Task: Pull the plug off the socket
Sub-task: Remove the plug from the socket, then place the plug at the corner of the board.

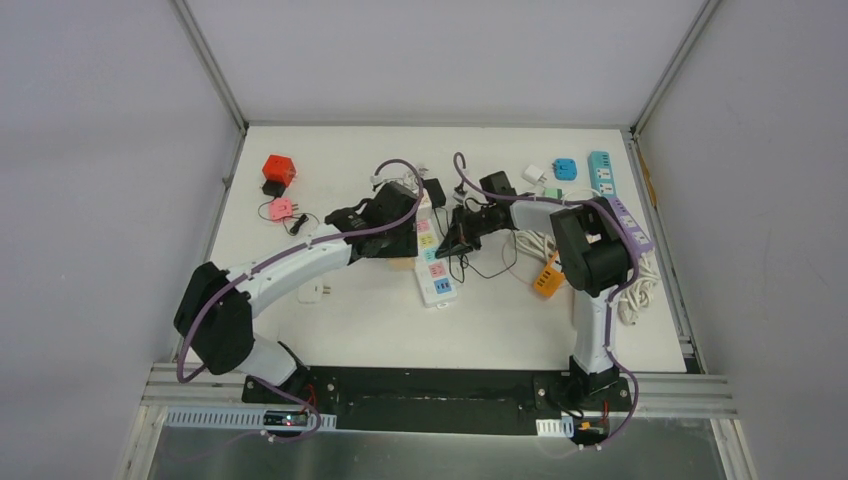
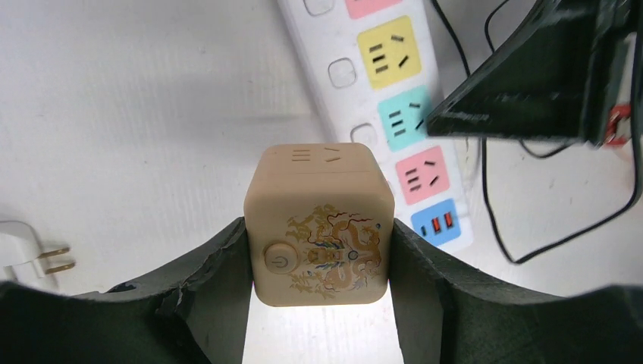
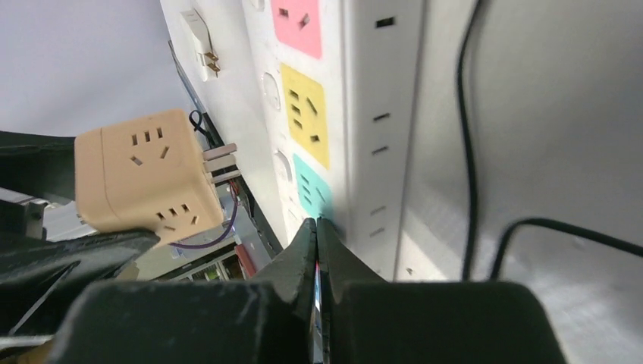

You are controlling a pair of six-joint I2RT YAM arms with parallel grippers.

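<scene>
Cube plug (image 2: pixel 322 189): clamped in left gripper (image 2: pixel 318 262), off power strip (image 2: pixel 394 57). Right gripper (image 3: pixel 317 231), clenched empty, pins strip. Risk: smooth cube slips.

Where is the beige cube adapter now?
In the left wrist view, the beige cube adapter sits clamped in the left gripper, left of the white power strip.

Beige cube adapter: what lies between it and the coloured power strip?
Only an open gap. The right wrist view shows the beige cube adapter, clamped in the left tool, held clear of the power strip.
</scene>
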